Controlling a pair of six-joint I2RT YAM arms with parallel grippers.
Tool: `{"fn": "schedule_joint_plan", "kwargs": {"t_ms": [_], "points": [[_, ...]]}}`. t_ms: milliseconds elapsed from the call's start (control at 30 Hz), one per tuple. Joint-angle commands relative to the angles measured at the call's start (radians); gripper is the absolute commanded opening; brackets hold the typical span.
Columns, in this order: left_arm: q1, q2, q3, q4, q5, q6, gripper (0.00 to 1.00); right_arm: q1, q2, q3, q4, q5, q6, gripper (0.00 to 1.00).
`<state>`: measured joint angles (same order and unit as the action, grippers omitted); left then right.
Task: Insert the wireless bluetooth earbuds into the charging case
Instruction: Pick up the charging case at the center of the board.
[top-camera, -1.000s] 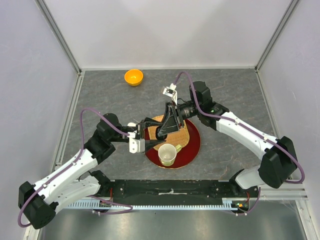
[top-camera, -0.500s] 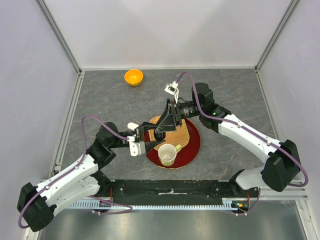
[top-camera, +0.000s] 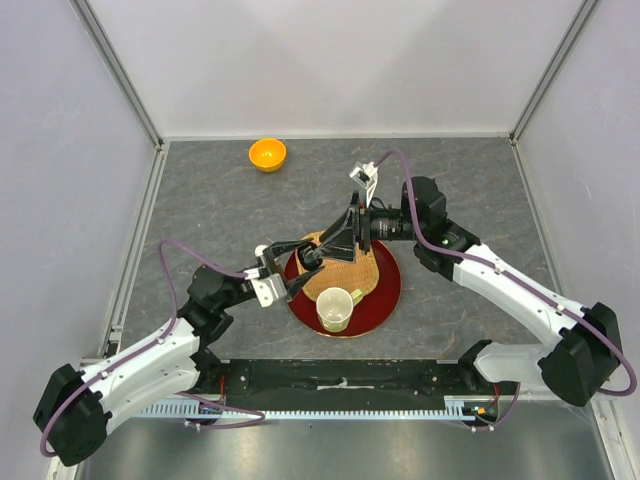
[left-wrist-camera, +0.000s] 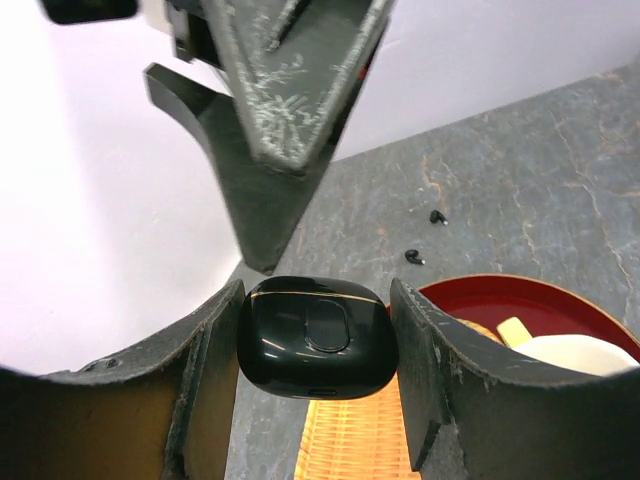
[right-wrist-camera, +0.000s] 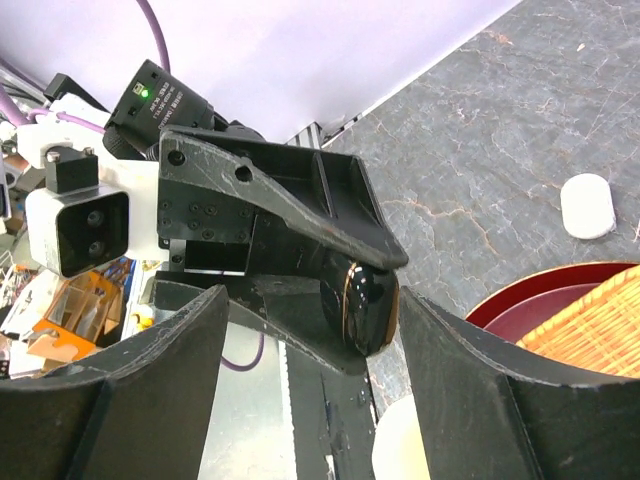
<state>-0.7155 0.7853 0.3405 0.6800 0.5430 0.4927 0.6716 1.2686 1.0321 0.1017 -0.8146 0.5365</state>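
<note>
**Case gripped, lid shut, right arm backing off**

My left gripper (left-wrist-camera: 315, 342) is clamped on the glossy black oval charging case (left-wrist-camera: 313, 330), held above the red round tray (top-camera: 388, 298). My right gripper (right-wrist-camera: 310, 300) gapes wide around it, empty. It has eased back rightward this last second without opening the lid. Two tiny black earbuds (left-wrist-camera: 413, 257) wait on the grey table (left-wrist-camera: 540, 150).

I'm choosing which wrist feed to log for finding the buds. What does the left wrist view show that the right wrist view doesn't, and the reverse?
Only the left wrist view shows two tiny black earbuds on the grey table beyond the red tray. Only the right wrist view shows a white oval object on the table and the left wrist camera. Both show the black charging case clamped in the left gripper, the tray and the woven mat.
</note>
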Motion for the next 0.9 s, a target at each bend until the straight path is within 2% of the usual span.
{"fn": "schedule_joint_plan", "kwargs": {"t_ms": [0,233,500,600,867], "points": [[-0.004,0.003,-0.027,0.219,-0.094,-0.078,0.02,0.002,-0.038,-0.052,0.116,0.052,0.068,0.75],[-0.010,0.017,-0.032,0.286,-0.103,-0.097,0.02,0.005,-0.023,-0.112,0.219,0.060,0.146,0.71],[-0.022,0.034,-0.028,0.300,-0.086,-0.103,0.02,0.008,0.005,-0.135,0.354,0.046,0.221,0.58],[-0.025,0.042,-0.031,0.312,-0.097,-0.102,0.02,0.009,0.021,-0.135,0.374,0.034,0.240,0.50],[-0.029,0.058,-0.028,0.339,-0.123,-0.097,0.02,0.029,0.032,-0.138,0.351,0.035,0.229,0.47]]}}
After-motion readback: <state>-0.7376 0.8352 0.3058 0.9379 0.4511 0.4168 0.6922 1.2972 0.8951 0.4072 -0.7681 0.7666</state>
